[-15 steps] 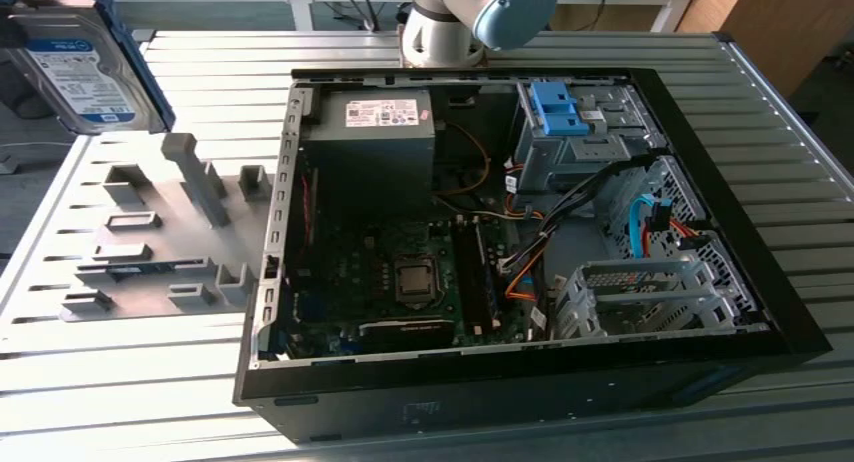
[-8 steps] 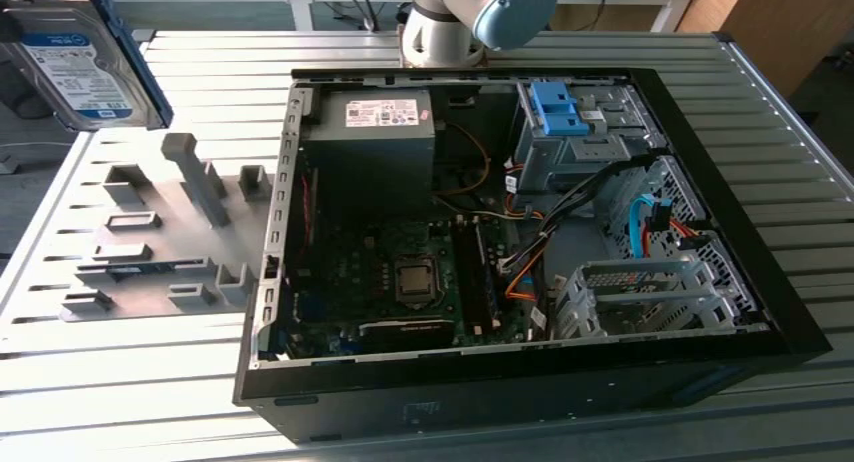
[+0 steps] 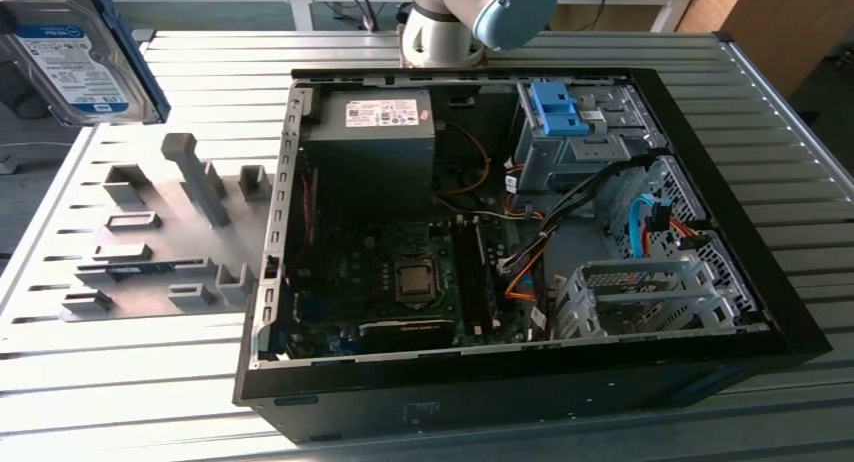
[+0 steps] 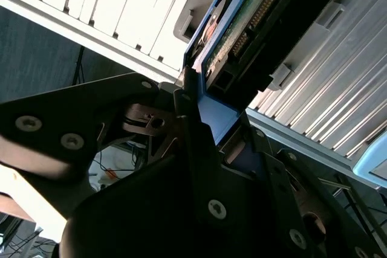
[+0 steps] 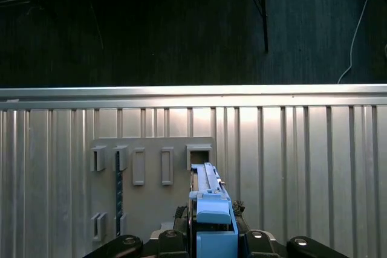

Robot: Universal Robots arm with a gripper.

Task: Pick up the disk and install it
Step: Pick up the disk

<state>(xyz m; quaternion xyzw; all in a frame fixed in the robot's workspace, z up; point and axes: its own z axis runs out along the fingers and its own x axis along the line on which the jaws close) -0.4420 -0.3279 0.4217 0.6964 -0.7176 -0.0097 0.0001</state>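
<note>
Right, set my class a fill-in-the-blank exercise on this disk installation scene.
1. The pincer is shut on the disk's ____ carrier frame.
2. The computer case lies with its side ____, baring the motherboard.
3. In the exterior view, the grey fixture plate lies on the case's ____.
Missing: blue; open; left.

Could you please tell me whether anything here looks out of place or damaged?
Nothing looks damaged or spilled. The only oddity is the disk, up in the air at the exterior view's upper left, clamped by its blue frame in the gripper. The computer case lies open.
</note>
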